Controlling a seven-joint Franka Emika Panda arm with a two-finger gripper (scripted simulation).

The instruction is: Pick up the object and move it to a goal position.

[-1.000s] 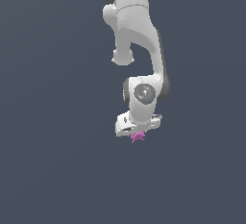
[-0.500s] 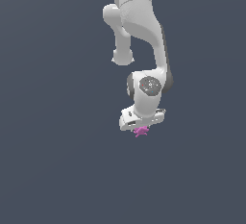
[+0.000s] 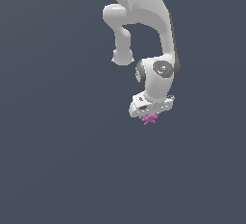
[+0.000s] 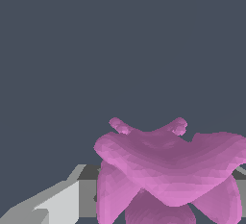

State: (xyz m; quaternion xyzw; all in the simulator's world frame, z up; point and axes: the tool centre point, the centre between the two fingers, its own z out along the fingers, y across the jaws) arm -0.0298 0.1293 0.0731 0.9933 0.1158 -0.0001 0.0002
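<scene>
- The white gripper [image 3: 149,114] is clenched on the magenta-pink spiky lump [image 3: 150,118], which sticks out just beneath the hand.
- In the wrist view the lump [image 4: 168,170] fills the near field, its lobes spreading over a grey-white finger [image 4: 57,204].
- The white Panda arm [image 3: 144,21] hangs from above against a plain slate-grey backdrop.

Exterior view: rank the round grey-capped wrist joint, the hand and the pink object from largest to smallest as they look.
1. Hand, the wide white block, about level with the wrist joint.
2. Wrist joint; too close to the hand to rank firmly.
3. Pink object, clearly the smallest, poking out beneath the hand.
</scene>
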